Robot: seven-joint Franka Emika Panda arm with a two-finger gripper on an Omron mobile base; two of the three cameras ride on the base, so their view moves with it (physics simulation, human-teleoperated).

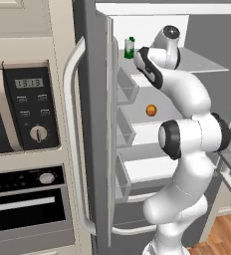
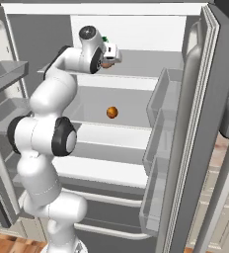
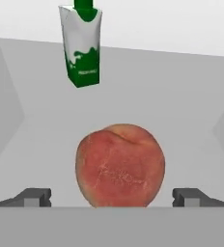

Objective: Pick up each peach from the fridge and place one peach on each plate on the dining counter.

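The gripper (image 3: 112, 197) is spread wide around a peach (image 3: 119, 165) on the upper fridge shelf (image 2: 141, 66), not yet pinching it. A second peach (image 2: 112, 112) waits one shelf lower; I judge both placements remain.

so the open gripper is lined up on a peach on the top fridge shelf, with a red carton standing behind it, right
Not quite: the carton behind the round orange-red peach is green and white, not red, as the hand view shows. The rest holds: the gripper is open, fingertips either side of the peach.
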